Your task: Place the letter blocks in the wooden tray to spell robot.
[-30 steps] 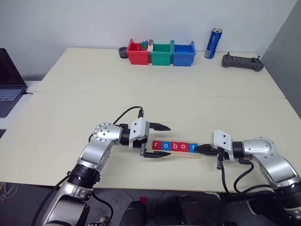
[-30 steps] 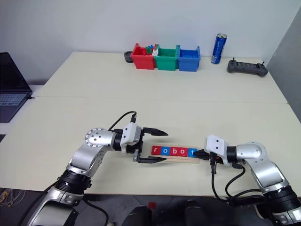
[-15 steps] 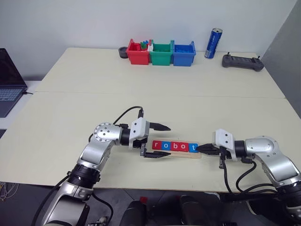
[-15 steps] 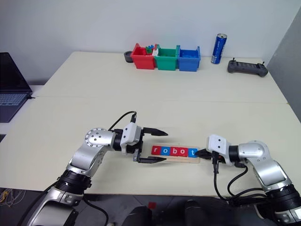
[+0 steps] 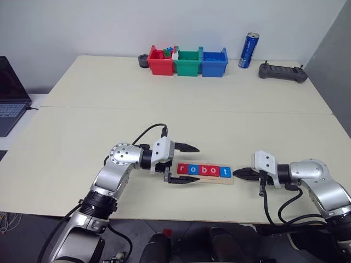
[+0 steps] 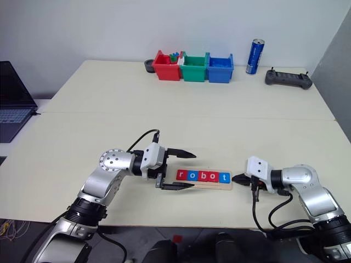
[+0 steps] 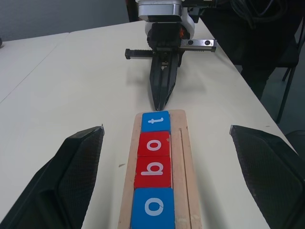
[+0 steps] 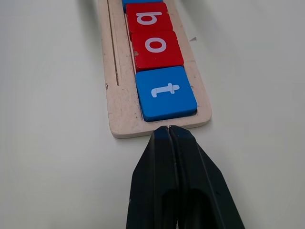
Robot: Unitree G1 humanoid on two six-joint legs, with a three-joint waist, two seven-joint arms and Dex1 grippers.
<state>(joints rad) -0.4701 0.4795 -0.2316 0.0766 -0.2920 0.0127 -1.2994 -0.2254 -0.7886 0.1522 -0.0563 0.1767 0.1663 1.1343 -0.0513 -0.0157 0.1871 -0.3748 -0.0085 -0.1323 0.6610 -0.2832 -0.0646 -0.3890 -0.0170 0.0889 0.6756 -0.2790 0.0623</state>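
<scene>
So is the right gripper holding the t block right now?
No, the right gripper is shut on nothing, just off the tray's end, while the t block lies in it.

silver arms, white wrist housings, black tapered fingers (image 5: 187, 147), black cables

White lowercase letters on the letter blocks (image 5: 203, 170) in the wooden tray (image 5: 230, 181) read "robot".

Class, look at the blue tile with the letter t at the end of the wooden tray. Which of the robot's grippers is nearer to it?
Right. The right gripper, fingers shut, points at the blue t tile from just past that end of the wooden tray. The left gripper is open around the tray's opposite end.
</scene>
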